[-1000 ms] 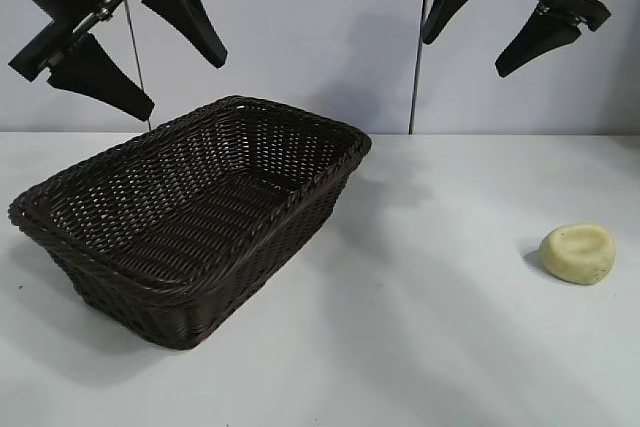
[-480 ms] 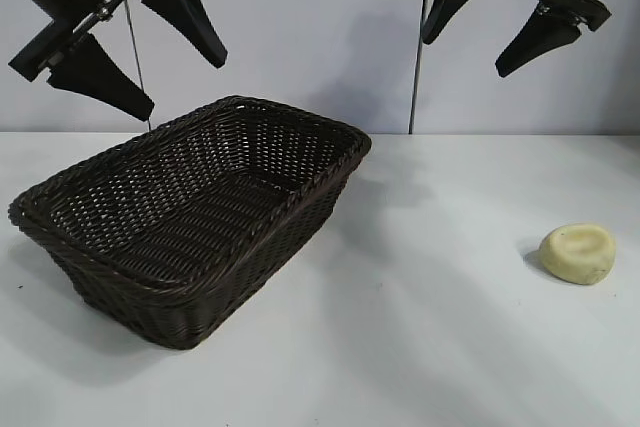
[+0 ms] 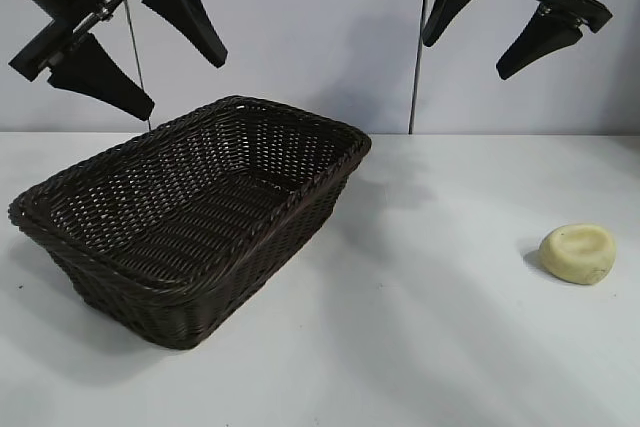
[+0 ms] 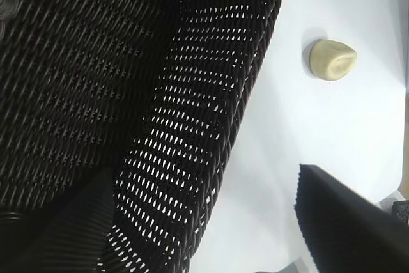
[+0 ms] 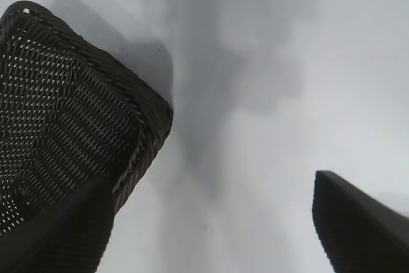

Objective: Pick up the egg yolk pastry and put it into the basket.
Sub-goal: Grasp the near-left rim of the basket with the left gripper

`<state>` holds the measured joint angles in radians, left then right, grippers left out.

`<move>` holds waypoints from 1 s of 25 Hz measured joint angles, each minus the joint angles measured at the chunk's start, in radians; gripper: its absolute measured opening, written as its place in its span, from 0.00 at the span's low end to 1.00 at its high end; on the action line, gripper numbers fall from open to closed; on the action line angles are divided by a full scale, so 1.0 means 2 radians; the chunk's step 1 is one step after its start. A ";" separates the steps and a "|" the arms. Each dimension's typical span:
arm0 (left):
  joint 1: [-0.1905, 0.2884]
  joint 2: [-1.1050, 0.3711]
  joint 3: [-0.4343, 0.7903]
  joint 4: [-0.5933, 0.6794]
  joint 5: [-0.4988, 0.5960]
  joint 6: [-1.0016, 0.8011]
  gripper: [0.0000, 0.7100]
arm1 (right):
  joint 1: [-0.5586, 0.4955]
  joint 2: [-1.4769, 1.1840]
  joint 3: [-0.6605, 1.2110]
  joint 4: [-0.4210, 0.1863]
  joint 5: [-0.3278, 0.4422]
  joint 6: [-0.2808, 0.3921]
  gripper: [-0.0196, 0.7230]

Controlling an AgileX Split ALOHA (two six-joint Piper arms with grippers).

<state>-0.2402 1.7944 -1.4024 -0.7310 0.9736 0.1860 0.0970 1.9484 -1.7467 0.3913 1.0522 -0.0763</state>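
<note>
The basket (image 3: 195, 212) sits on the white table (image 3: 420, 347), and it has nothing in it. The egg yolk pastry (image 3: 578, 253) lies on the table well away from the basket, on the side where the right arm is. It sits flat, with its dimpled top facing up. Nothing touches it.

The left gripper (image 3: 135, 42) hangs high above the basket's far corner. Its two black claws are spread wide and hold nothing. The right gripper (image 3: 505, 22) hangs high too, away from the basket, above the bare table between the basket and the pastry. Its claws are also spread wide and hold nothing.

So the first step, picking up the pastry, has not begun. The pastry is not in the basket, and no claw is near it.

The right gripper looks like the better one for the job, since it is on the pastry's side of the basket. It would need to move farther from the basket until it is over the pastry, then go down with its claws on both sides of it. The pastry looks soft, so the squeeze should be gentle. Then it can be lifted and carried over the basket's rim.
</note>
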 joint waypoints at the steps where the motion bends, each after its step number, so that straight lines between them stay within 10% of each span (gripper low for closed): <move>1: 0.000 0.000 0.000 -0.001 0.003 0.000 0.80 | 0.000 0.000 0.000 0.000 0.000 0.000 0.85; 16: 0.000 -0.084 0.008 0.072 0.070 -0.136 0.80 | 0.000 0.000 0.000 -0.003 0.001 0.000 0.85; 25: -0.001 -0.172 0.132 0.126 0.019 -0.265 0.80 | 0.000 0.000 0.000 -0.003 0.001 0.000 0.85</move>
<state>-0.2414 1.4497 -1.1388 -0.4787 1.0119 -0.3441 0.0970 1.9484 -1.7467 0.3860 1.0544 -0.0763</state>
